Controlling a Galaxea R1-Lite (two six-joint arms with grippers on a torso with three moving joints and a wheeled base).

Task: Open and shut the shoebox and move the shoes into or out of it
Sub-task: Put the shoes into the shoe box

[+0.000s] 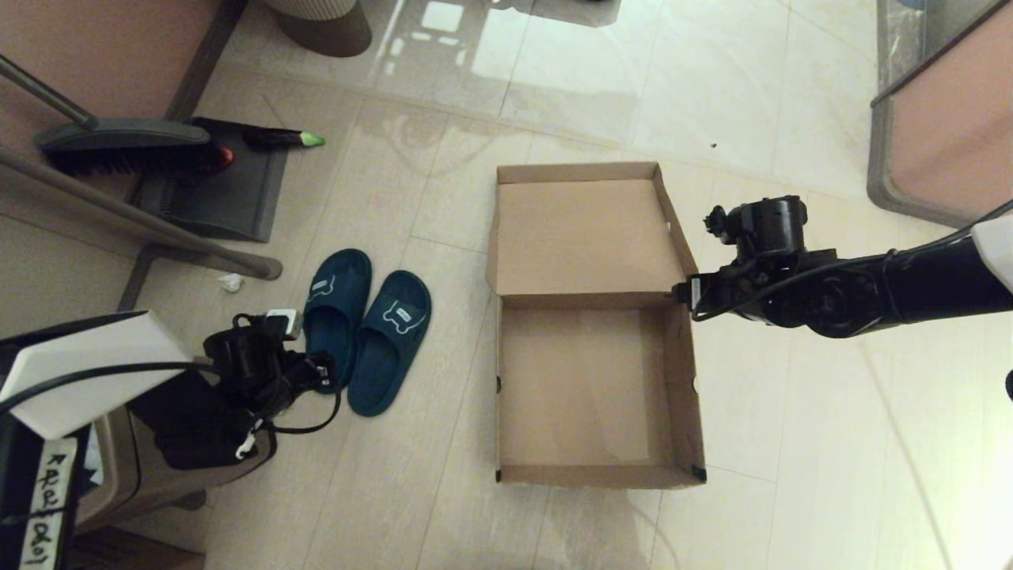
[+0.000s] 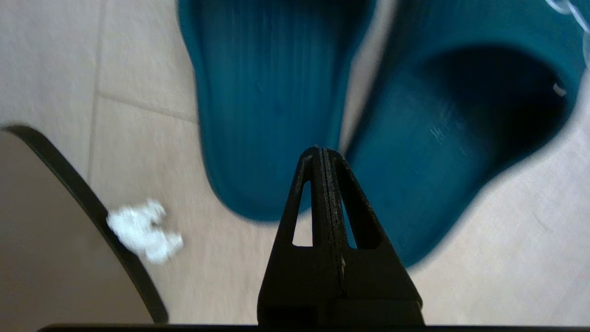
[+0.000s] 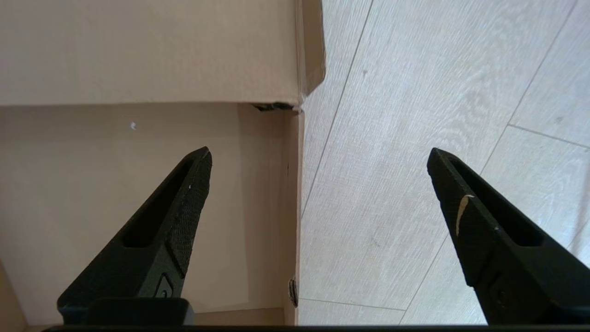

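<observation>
The brown cardboard shoebox (image 1: 681, 380) lies open on the floor, its lid (image 1: 586, 237) folded flat back on the far side and its base empty. The two navy slide shoes (image 1: 336, 305) (image 1: 392, 336) sit side by side on the floor left of the box, emblems on their straps. My left gripper (image 1: 320, 372) hovers at their heels; in the left wrist view it (image 2: 322, 150) is shut with nothing in it, between both heels (image 2: 267, 101) (image 2: 461, 138). My right gripper (image 1: 685, 294) is open above the box's right wall (image 3: 292, 184), near the hinge, straddling it (image 3: 319, 154).
A brown trash bin (image 1: 119, 467) stands under my left arm. A white paper scrap (image 1: 231, 282) (image 2: 143, 230) lies near the shoes. A broom (image 1: 127, 146), dustpan (image 1: 229, 190) and slanted pole (image 1: 142, 214) are at the far left. Furniture (image 1: 942, 134) stands at the far right.
</observation>
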